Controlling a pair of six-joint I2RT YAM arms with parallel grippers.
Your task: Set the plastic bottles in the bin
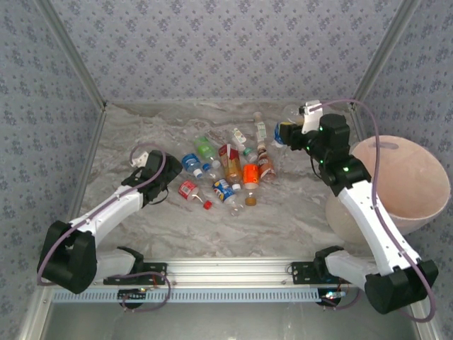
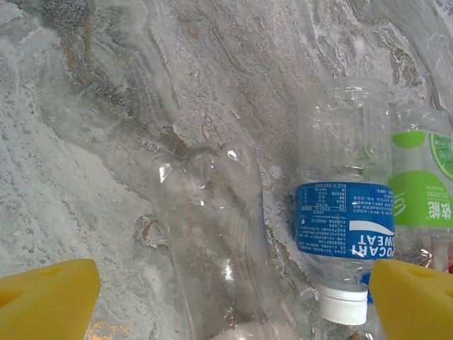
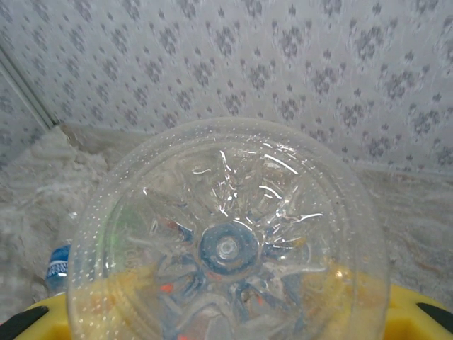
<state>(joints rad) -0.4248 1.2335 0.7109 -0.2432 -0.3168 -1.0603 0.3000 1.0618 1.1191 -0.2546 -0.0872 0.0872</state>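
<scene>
Several plastic bottles [image 1: 226, 170] lie in a heap at the middle of the marble table. My left gripper [image 1: 168, 177] hangs at the heap's left edge. In the left wrist view it [image 2: 230, 304] is open, its yellow fingers [image 2: 49, 294] straddling a clear bottle [image 2: 212, 234] that lies on the table. A blue-labelled bottle [image 2: 347, 227] and a green-labelled one [image 2: 425, 191] lie just right of it. My right gripper [image 1: 291, 133] is at the back right, shut on a clear bottle [image 3: 226, 241] whose base faces the wrist camera. The pale pink bin [image 1: 417, 205] stands at the right.
Patterned walls close in the table at the back and both sides, with metal posts in the corners. A metal rail [image 1: 226, 273] runs along the near edge between the arm bases.
</scene>
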